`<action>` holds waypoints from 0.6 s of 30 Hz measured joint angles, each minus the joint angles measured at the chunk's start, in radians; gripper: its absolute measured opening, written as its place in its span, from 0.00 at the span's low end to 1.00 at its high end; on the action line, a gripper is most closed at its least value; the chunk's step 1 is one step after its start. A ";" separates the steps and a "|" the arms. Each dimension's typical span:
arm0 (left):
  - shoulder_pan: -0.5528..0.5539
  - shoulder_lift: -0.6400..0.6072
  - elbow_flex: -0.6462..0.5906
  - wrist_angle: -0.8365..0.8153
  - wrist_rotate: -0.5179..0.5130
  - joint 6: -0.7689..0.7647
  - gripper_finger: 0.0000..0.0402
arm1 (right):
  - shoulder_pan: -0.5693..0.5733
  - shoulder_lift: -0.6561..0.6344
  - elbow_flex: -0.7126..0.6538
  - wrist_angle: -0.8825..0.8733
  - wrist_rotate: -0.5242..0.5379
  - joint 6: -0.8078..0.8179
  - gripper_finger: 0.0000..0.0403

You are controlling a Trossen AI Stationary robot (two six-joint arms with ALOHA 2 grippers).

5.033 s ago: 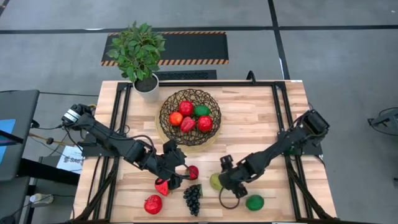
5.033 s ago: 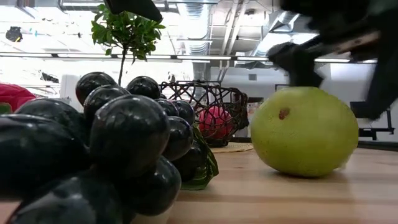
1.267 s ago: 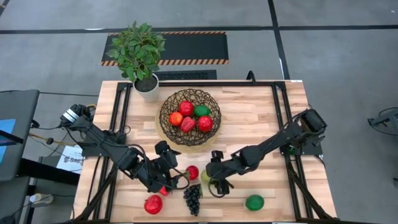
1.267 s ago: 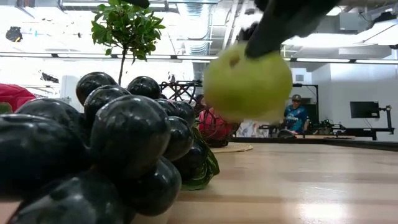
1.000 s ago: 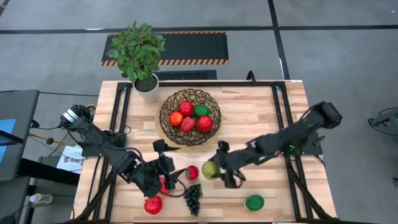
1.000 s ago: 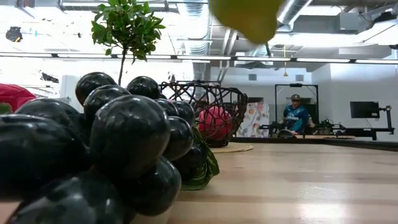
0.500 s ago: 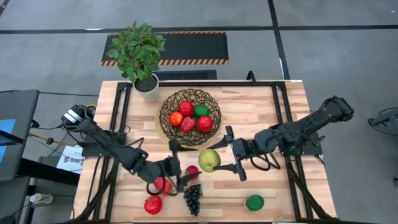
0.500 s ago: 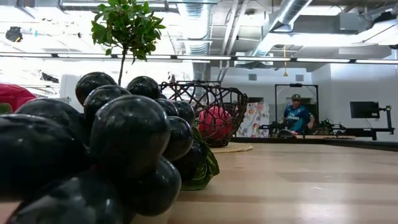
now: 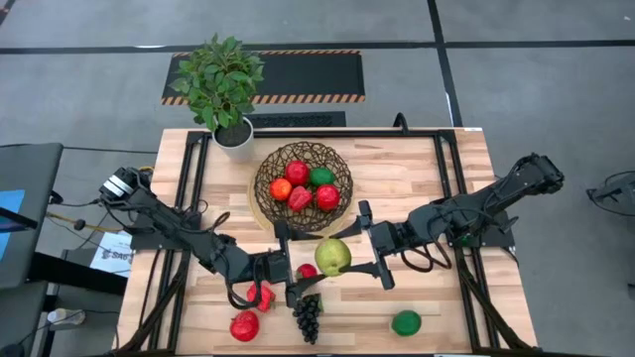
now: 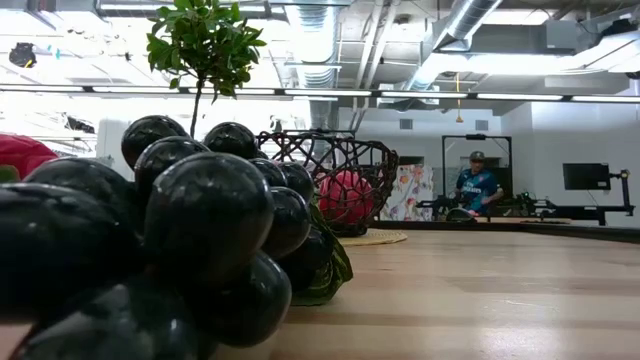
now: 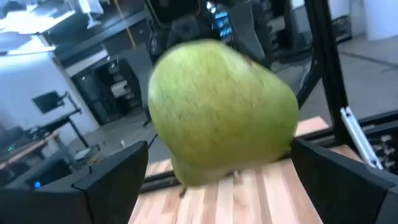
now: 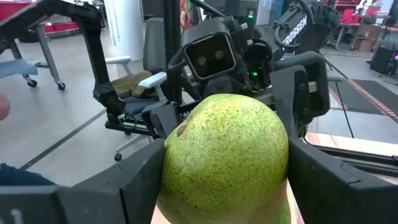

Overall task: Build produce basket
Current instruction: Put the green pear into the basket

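Since a moment ago the left gripper (image 9: 291,269) has slid in toward the pear (image 9: 333,256), and its spread fingers (image 11: 109,180) now flank the fruit without closing on it. Opposite it, the right gripper (image 9: 372,246) grasps the pear, one finger (image 12: 134,186) on each side, holding it in the air just off the basket's (image 9: 270,171) near rim, on the side away from the potted plant (image 9: 223,84). Inside the basket lie red, orange and green pieces. A small red piece (image 9: 308,271) lies on the table (image 9: 417,178) beside the pear, farther from the basket. Beyond that sit the dark grape bunch (image 9: 307,317), a red strawberry-like piece (image 9: 244,325) and a green round piece (image 9: 406,322), all well apart from the basket. In the low view the grapes (image 10: 150,240) fill the foreground, and a person (image 10: 476,185) stands far back in the room.
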 joint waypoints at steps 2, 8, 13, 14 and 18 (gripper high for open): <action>0.008 0.000 0.000 0.021 0.010 0.011 0.95 | 0.000 0.000 0.000 0.002 0.000 0.000 0.76; 0.028 0.000 0.000 0.079 0.094 0.058 0.95 | 0.000 0.000 0.000 0.006 -0.001 0.000 0.76; 0.045 0.000 0.000 0.099 0.135 0.050 0.95 | -0.001 0.000 0.000 0.011 -0.003 -0.004 0.76; 0.049 0.000 0.000 0.100 0.143 0.045 0.95 | -0.001 -0.001 0.000 0.012 -0.003 -0.007 0.76; 0.063 0.000 0.000 0.111 0.205 0.041 0.95 | 0.000 -0.002 0.000 0.016 -0.003 -0.016 0.76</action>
